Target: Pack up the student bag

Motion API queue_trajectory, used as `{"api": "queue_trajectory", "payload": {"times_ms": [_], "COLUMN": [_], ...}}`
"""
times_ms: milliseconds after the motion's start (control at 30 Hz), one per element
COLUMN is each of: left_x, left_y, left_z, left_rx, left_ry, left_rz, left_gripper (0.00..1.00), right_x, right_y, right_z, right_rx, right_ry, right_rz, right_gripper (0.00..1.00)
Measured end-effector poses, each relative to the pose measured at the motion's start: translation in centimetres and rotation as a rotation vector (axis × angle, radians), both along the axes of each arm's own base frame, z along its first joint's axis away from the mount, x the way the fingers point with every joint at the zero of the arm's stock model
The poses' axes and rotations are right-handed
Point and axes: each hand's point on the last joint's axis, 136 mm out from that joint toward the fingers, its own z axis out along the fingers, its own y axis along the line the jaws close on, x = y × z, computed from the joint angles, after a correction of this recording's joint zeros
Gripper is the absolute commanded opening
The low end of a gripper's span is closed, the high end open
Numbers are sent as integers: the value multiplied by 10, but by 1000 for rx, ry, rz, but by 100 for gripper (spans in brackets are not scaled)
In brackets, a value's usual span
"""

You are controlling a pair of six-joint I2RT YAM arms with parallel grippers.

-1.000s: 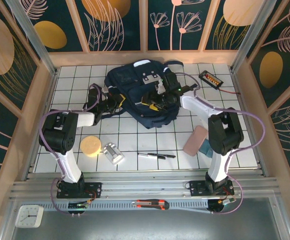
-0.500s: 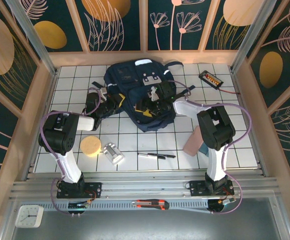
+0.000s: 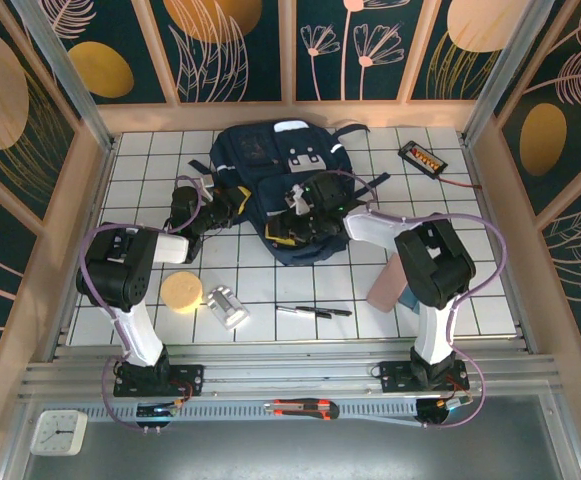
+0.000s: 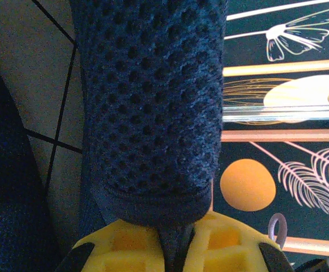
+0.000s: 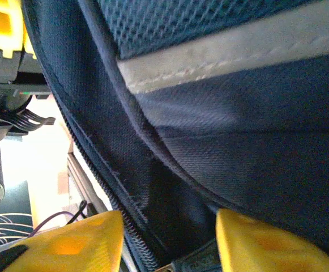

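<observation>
Navy student bag (image 3: 260, 160): left hand (image 4: 175, 245) clamps its mesh (image 4: 153, 102); right hand (image 5: 167, 243) parted over zipper (image 5: 131, 229)

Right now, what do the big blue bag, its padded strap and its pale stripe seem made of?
The student bag looks like matte dark navy woven fabric, its fine weave showing. The padded strap, pinched in the left claw, is open mesh dotted with small holes, probably over foam. The pale stripe is a smooth grey band with a stitch line, perhaps reflective tape.
</observation>
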Motion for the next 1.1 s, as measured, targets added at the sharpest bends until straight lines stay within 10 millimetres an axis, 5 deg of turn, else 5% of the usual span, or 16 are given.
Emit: {"api": "queue_trajectory", "payload": {"times_ms": [233,300,533,767,1100], "left_x": [-6,-7,-15,-22,-45], "left_y": [-1,-1,2,0,-13], "left_z": [7,6,11,20,33], "left_rx": [-3,-2,-1,7,117], "left_ry": [-12,-10,-16,-40,-88], "left_rz": [-8,-7,2,-3,-80], "left_gripper": [0,0,0,0,0], "right_x": [-10,-10,-6,-7,-12], "right_y": [10,10,8,-4,-47], "right_z": [0,-1,-2,11,45], "right_rx": [1,-5,-24,-42,-95], "right_ry": [1,3,10,-47,-195], "right_rz": [23,16,-32,-77,-234], "right_gripper": [60,55,1,0,0]}}
